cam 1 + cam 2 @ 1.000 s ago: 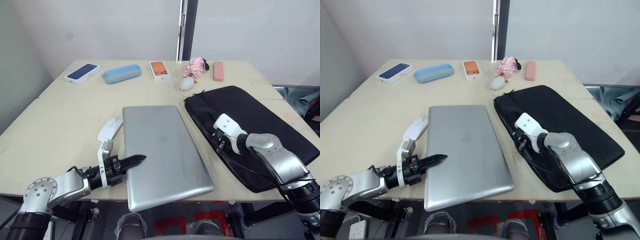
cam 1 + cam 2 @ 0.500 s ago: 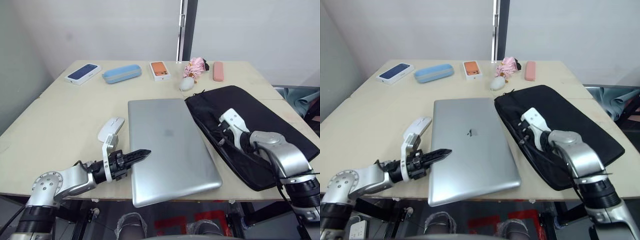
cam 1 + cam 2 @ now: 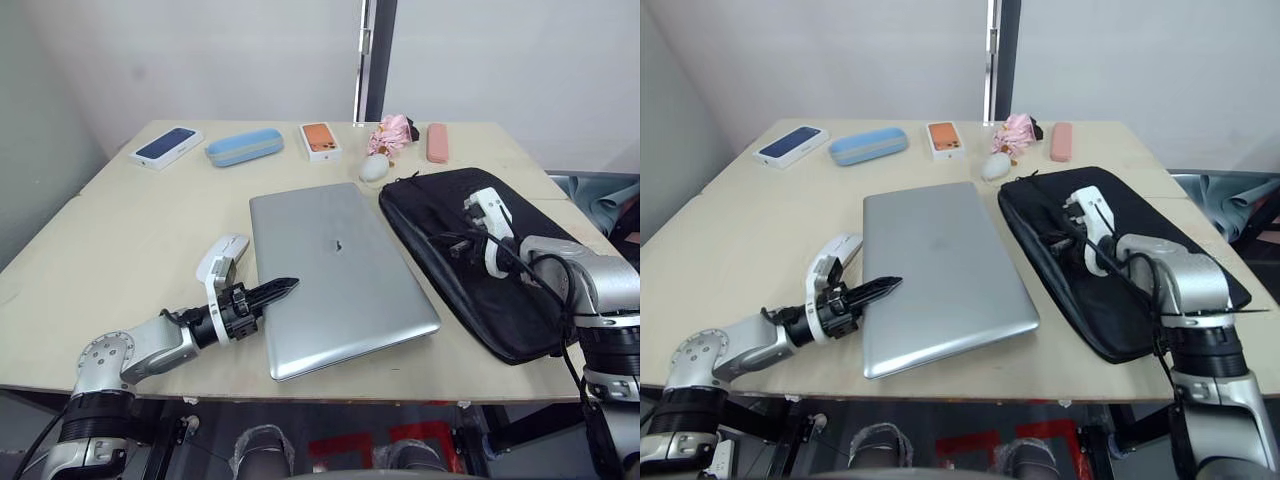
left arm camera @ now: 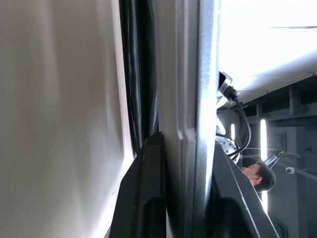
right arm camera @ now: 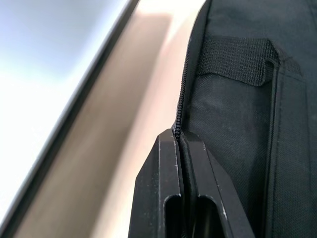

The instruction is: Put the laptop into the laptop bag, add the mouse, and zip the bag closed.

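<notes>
Laptop (image 3: 335, 270) held up off counter (image 3: 130, 230), just left of the laptop bag (image 3: 510, 270).
I see its long axis running near-to-far; left gripper (image 3: 272, 293) clamps its left edge, right gripper (image 3: 1065, 240) clenched on bag's zip edge.

Lab-like test room, bare white walls (image 3: 200, 60), plywood table (image 3: 130, 230), exposed ceiling strip lights (image 4: 262, 136)

Left hand (image 3: 282, 288) reaching low and forward, fingers clamped; right hand (image 3: 452, 243) fingers pinched together
</notes>
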Motion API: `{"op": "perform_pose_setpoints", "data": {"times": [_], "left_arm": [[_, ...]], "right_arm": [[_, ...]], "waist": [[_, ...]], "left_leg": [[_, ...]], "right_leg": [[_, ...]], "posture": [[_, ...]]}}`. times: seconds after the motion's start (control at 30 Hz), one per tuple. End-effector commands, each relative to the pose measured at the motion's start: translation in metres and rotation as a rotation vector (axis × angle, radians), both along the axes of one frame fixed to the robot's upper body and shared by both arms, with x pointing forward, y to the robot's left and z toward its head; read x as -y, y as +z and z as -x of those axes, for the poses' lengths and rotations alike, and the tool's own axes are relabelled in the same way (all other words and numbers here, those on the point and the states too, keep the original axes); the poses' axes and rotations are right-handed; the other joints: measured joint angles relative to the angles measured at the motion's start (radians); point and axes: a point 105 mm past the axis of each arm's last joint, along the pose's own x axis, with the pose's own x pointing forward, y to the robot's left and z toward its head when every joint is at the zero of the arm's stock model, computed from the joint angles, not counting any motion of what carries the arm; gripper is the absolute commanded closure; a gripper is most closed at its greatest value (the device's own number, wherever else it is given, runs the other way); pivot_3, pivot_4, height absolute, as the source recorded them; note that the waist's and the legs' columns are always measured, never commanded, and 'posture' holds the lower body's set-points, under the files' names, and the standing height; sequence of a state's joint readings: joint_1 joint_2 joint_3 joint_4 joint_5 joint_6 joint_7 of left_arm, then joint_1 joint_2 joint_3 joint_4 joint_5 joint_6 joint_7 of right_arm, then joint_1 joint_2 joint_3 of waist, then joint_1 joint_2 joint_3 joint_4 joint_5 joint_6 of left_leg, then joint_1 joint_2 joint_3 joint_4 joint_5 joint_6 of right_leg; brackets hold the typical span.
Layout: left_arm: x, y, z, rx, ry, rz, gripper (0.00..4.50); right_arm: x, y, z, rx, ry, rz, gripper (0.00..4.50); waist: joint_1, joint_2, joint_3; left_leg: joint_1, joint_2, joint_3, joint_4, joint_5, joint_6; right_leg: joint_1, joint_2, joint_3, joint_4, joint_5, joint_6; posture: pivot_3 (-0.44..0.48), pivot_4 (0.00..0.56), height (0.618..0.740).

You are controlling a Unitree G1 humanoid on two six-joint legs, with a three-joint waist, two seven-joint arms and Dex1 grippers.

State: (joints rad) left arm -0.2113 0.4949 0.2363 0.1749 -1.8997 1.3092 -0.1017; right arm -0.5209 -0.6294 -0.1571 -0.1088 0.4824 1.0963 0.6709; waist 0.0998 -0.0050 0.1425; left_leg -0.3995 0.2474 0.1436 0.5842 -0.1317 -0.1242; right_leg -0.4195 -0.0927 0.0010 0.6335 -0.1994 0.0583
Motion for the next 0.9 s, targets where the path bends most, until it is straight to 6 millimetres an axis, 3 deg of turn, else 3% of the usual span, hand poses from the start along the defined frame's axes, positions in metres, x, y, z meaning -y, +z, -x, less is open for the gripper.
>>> {"op": "perform_pose_setpoints", "data": {"times": [0.03, 0.47, 0.9], "left_arm": [[0.006, 0.035, -0.003, 0.125, -0.027, 0.116, 4.21], [0.033, 0.025, -0.015, 0.061, -0.039, 0.064, 4.21], [0.056, 0.021, -0.022, 0.050, -0.090, 0.041, 4.21]], "right_arm": [[-0.004, 0.022, -0.001, 0.045, 0.011, -0.065, 4.45], [-0.020, 0.042, -0.001, 0.054, 0.020, -0.109, 4.45], [-0.037, 0.037, 0.007, 0.042, 0.028, -0.137, 4.45]], "waist": [[0.001, 0.000, 0.000], [0.004, 0.000, 0.000], [0.008, 0.000, 0.000]], "left_leg": [[0.000, 0.000, 0.000, 0.000, 0.000, 0.000], [0.000, 0.000, 0.000, 0.000, 0.003, -0.005], [-0.001, 0.000, 0.000, 0.000, 0.003, -0.005]], "right_leg": [[0.000, 0.000, 0.000, 0.000, 0.000, 0.000], [0.000, 0.000, 0.000, 0.000, 0.000, 0.001], [0.000, 0.000, 0.000, 0.000, 0.001, 0.002]], "posture": [[0.000, 0.150, 0.740], [0.000, 0.150, 0.740], [0.000, 0.150, 0.740]]}}
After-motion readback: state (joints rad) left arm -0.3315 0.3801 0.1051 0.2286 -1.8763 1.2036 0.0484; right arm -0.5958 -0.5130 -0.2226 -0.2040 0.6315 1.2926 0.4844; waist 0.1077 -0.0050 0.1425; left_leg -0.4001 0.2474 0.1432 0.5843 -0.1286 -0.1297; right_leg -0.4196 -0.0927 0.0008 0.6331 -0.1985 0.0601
